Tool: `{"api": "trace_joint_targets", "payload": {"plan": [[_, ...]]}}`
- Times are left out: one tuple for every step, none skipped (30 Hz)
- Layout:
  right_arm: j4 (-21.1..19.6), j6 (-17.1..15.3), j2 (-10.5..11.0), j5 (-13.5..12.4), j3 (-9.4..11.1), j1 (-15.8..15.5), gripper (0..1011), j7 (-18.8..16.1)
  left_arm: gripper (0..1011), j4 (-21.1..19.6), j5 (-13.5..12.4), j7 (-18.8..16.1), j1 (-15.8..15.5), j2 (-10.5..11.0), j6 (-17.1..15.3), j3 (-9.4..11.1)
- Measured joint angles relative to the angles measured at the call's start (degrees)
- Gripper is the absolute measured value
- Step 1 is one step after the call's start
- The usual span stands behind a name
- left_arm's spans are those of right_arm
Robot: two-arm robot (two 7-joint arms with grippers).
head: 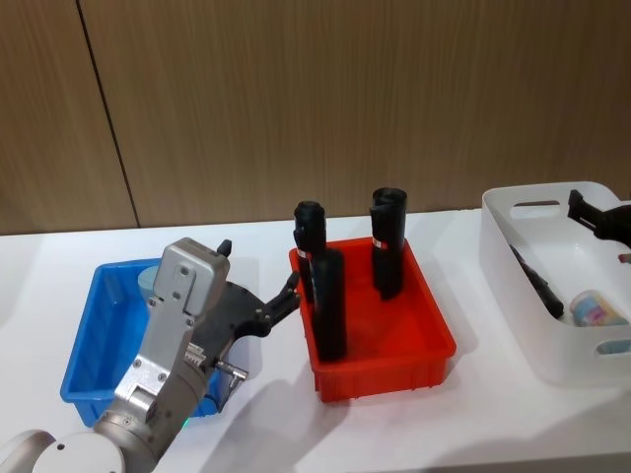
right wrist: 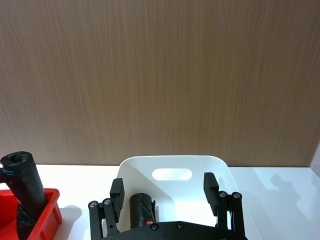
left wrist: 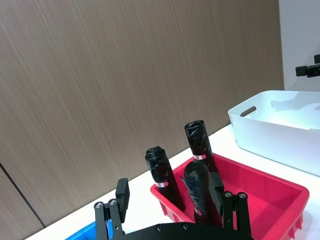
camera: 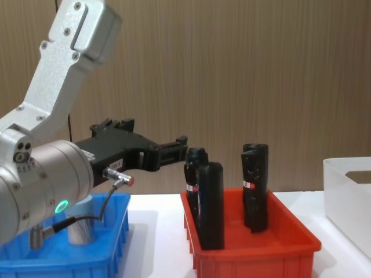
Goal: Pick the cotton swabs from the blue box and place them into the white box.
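Left gripper (head: 292,287) empty, jaws apart, above blue box (head: 84,340) near edge of red bin (head: 434,353). Remaining swab jar (camera: 81,226) upright in blue box, below and behind gripper. Right gripper (right wrist: 165,187) spread over white box (head: 552,345); one jar (head: 597,309) already inside.

The blue box (head: 84,340) is glossy ribbed plastic; the red bin (head: 434,330) is the same glossy plastic; the white box (head: 513,256) is smooth, translucent matt plastic; the black cylinders (head: 328,305) look like crinkled film; the left arm (camera: 64,63) is brushed silver metal, its pincer (head: 258,301) matt black; the wall (head: 345,99) is matt wood grain; the table (head: 266,414) is smooth white.
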State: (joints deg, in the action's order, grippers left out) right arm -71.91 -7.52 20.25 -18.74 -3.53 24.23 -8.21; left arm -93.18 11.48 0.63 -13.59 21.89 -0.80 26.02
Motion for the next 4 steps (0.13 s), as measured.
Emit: {"api": "trace_joint_targets", "payload": {"plan": [[0.0,0.0,0.0,0.0,0.0,0.0,1001,0.0,1004,0.0,0.0,0.0,0.0,0.0,0.0,0.0],[0.0,0.0,0.0,0.0,0.0,0.0,1001,0.0,1004,0.0,0.0,0.0,0.0,0.0,0.0,0.0],[0.0,0.0,0.0,0.0,0.0,0.0,1001,0.0,1004,0.0,0.0,0.0,0.0,0.0,0.0,0.0],[0.0,0.0,0.0,0.0,0.0,0.0,1001,0.0,1004,0.0,0.0,0.0,0.0,0.0,0.0,0.0]]}}
